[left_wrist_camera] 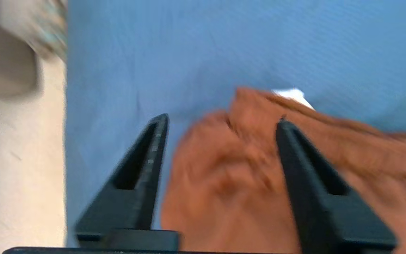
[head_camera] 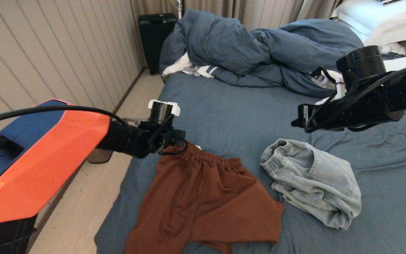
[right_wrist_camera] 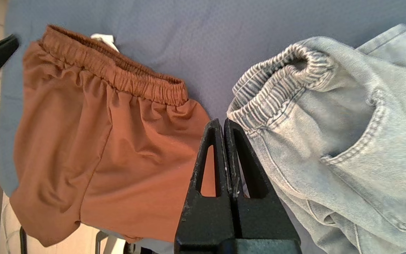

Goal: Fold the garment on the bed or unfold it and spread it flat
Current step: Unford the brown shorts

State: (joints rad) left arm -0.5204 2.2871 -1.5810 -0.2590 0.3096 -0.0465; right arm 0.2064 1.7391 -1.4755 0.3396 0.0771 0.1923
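Rust-brown shorts (head_camera: 206, 194) lie spread on the bed's slate-blue sheet (head_camera: 231, 116), waistband toward the far side. My left gripper (head_camera: 180, 139) hangs over the waistband's left corner. In the left wrist view this gripper (left_wrist_camera: 223, 120) is open, its fingers wide apart on either side of the shorts' bunched cloth (left_wrist_camera: 231, 183) and not pinching it. A crumpled pale denim garment (head_camera: 312, 180) lies to the right of the shorts. My right gripper (head_camera: 296, 118) hovers above the gap between the two garments (right_wrist_camera: 100, 141) (right_wrist_camera: 347, 123). That gripper (right_wrist_camera: 223, 121) is shut and holds nothing.
A bunched blue duvet (head_camera: 259, 49) and white pillows (head_camera: 382, 17) fill the far end of the bed. More white and striped cloth (head_camera: 192, 68) pokes out under the duvet. A black suitcase (head_camera: 155, 35) stands by the wall. The bed's left edge drops to the floor (head_camera: 93, 197).
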